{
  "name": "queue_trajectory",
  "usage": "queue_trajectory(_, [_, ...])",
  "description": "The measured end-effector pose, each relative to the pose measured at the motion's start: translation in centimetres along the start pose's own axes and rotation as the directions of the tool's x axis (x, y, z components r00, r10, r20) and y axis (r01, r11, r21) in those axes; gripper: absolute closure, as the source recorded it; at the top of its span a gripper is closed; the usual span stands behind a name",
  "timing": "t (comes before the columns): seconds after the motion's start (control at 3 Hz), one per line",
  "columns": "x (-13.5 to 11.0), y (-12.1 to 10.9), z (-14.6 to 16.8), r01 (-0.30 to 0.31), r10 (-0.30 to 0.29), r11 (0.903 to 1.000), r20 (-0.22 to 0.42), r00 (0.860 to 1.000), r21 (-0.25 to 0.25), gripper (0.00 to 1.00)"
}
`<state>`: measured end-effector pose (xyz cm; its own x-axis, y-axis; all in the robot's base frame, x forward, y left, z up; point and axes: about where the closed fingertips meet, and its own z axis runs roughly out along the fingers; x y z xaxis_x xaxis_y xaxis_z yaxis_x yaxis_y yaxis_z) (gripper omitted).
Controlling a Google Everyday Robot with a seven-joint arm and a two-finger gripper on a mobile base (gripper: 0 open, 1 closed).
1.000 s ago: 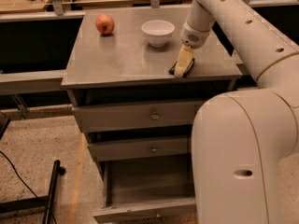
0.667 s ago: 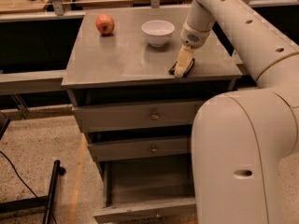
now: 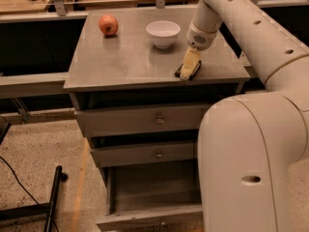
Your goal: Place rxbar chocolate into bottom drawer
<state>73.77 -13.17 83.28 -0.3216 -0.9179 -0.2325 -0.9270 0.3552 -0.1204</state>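
The rxbar chocolate (image 3: 178, 73) is a small black bar lying on the grey cabinet top near its front right edge. My gripper (image 3: 189, 70) reaches down from the arm at the upper right and sits right on the bar, covering most of it. The bottom drawer (image 3: 149, 220) is pulled open below the two upper drawers, and its shallow grey tray shows nothing inside. My arm's large white body hides the drawer's right part.
A white bowl (image 3: 163, 33) stands just behind the gripper and a red apple (image 3: 108, 25) stands at the back left of the cabinet top (image 3: 120, 62). Two shut drawers with knobs (image 3: 159, 119) sit above the open one. A black stand (image 3: 50, 202) lies on the floor at the left.
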Motion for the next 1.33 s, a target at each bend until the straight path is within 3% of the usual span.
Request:
queue_trajectory(1.0, [0.0, 0.0, 0.0, 0.0, 0.0, 1.0, 0.0, 1.0, 0.0, 1.0])
queue_trajectory(1.33, [-0.4, 0.2, -2.4, 0.035, -0.037, 0.9981, 0.042, 0.998, 0.05, 1.0])
